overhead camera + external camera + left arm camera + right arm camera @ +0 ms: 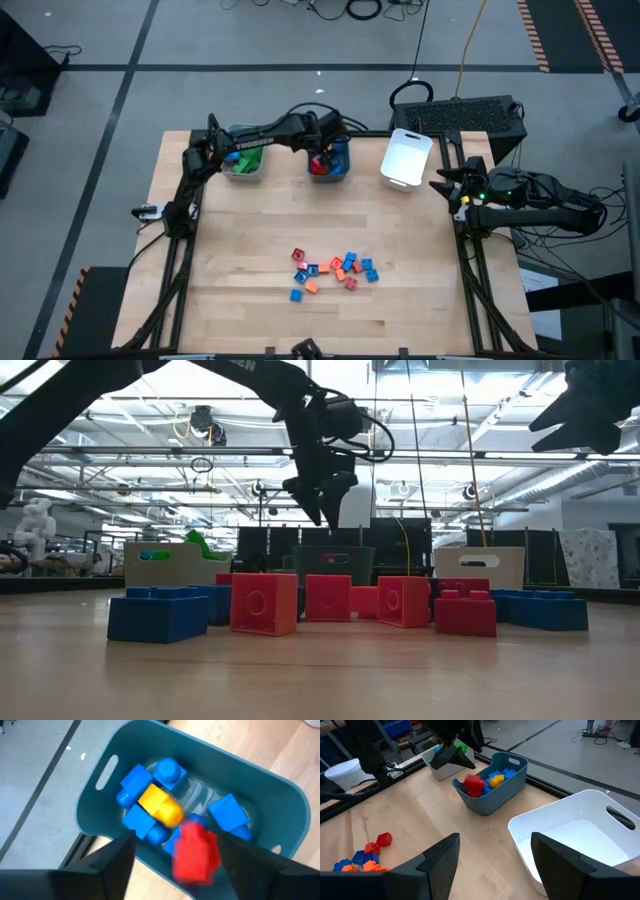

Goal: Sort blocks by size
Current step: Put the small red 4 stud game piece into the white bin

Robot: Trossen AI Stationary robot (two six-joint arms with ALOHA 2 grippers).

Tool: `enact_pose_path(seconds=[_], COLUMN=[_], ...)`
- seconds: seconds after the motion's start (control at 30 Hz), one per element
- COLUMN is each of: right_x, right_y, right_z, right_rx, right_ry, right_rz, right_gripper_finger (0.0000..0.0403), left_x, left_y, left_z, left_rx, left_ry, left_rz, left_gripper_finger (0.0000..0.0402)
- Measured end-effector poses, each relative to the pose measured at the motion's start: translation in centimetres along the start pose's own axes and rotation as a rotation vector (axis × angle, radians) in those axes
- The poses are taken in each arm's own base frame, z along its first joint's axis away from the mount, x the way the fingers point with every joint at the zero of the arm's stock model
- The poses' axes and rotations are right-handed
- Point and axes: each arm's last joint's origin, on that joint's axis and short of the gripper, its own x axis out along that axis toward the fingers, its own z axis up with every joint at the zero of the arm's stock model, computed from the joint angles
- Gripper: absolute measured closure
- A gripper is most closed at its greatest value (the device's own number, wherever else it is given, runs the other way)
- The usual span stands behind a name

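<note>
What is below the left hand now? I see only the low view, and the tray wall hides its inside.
Observer: The left hand hangs open over the teal tray, with a red block falling from its fingers into it.
Operator: What else lies in that tray?
Observer: Blue blocks and one yellow block.
Operator: And the white tray?
Observer: The white tray holds no block that I can see; the right hand waits open beside it.
</note>
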Motion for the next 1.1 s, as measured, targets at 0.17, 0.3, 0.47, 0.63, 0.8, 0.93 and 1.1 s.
enact_pose_path(seconds=[0.17, 0.3, 0.47, 0.63, 0.8, 0.93, 1.1], right_x=[0.2, 1.1, 3.6, 6.8, 8.7, 9.6, 10.0], right_y=[0.2, 1.0, 3.4, 5.5, 6.1, 6.3, 6.4], right_z=[0.1, 0.8, 2.6, 2.4, 1.0, 0.6, 0.4], right_rx=[-0.023, -0.055, -0.138, -0.215, -0.218, -0.174, -0.1], right_ry=[0.005, -0.023, -0.089, 0.015, 0.211, 0.262, 0.29], right_rz=[-0.001, 0.016, 0.1, 0.197, 0.254, 0.23, 0.209], right_gripper_finger=[0.0165, 0.0165, 0.0165, 0.0165, 0.0165, 0.0165, 0.0165], left_x=[-0.5, -3.0, -8.7, -12.8, -15.7, -17.4, -16.6], left_y=[-1.0, -3.0, -4.6, -5.2, -7.1, -10.7, -15.1], left_z=[0.1, 0.8, 1.9, 0.5, -3.9, -7.8, -13.0], left_rx=[0.012, 0.038, 0.038, 0.089, 0.241, 0.413, 0.485], left_ry=[-0.011, -0.075, -0.216, -0.195, 0.07, 0.161, 0.142], left_rz=[-0.034, -0.097, -0.148, -0.151, -0.183, -0.214, -0.298], left_gripper_finger=[0.0096, 0.0102, 0.011, 0.011, 0.011, 0.011, 0.011])
